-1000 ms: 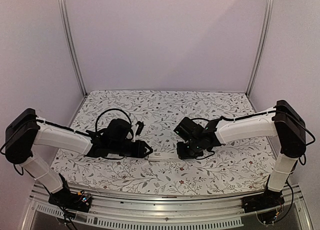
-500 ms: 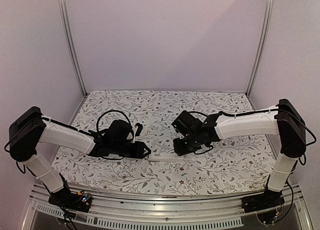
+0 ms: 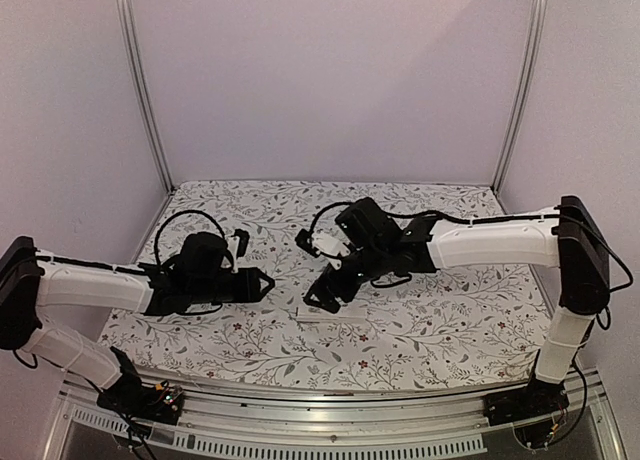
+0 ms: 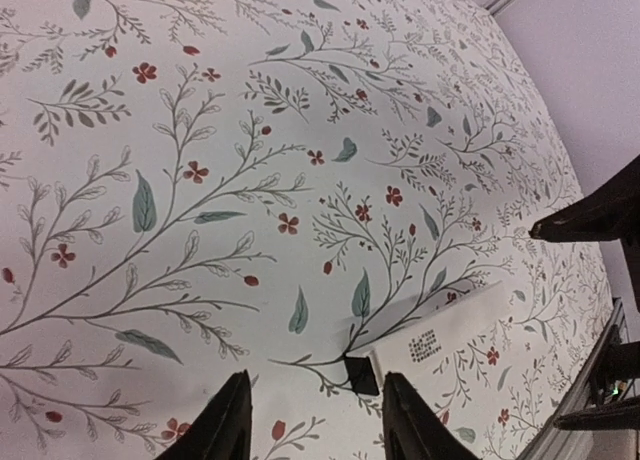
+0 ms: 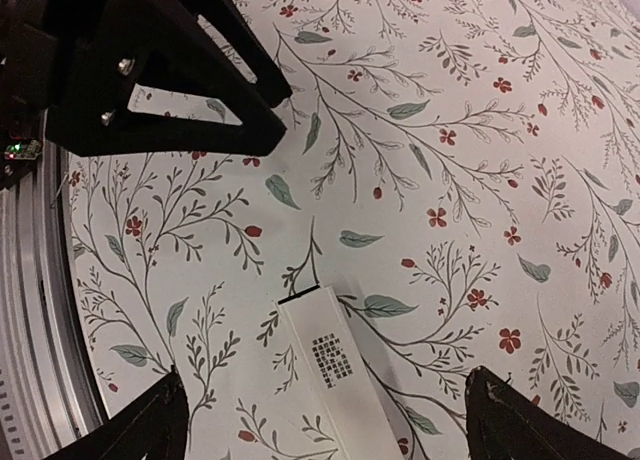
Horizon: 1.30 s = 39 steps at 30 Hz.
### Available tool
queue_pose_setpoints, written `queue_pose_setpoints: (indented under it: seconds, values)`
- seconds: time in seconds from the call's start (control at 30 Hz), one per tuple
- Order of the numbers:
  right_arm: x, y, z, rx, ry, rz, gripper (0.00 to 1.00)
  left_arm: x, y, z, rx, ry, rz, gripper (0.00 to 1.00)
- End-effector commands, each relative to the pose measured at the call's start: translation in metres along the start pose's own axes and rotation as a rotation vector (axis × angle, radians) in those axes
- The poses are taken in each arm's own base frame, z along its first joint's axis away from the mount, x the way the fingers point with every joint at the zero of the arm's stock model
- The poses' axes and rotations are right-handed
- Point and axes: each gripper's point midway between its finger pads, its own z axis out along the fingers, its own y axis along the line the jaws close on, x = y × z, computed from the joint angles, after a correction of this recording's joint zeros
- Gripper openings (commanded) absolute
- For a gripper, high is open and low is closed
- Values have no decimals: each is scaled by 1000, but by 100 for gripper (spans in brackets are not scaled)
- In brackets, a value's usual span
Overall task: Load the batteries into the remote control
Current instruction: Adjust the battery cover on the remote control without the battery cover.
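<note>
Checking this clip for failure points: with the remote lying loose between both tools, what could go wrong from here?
The remote lies flat on the cloth, held by neither tool; the wide-open right tool could push it or snag fabric when closing. The left tool sits close, so the tools might collide. No battery is visible.
</note>
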Motion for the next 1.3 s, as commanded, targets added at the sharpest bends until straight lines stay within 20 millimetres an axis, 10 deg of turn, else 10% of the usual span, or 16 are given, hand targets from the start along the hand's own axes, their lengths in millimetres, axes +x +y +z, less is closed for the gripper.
queue_pose_setpoints:
  seconds: [0.0,0.4,0.97,1.27]
  values:
    - [6,14,30,-111,12,-254,93,-4,25,-7,-74,-31,-20,45]
    - [43,6,87,-131,113,-314,89,-5,45,-4,-93,-26,-34,45]
    - [64,14,98,-120,146,-384,36,-2,51,4,-74,12,-53,46]
    - [64,14,97,-105,147,-397,44,-1,51,6,-69,22,-57,46]
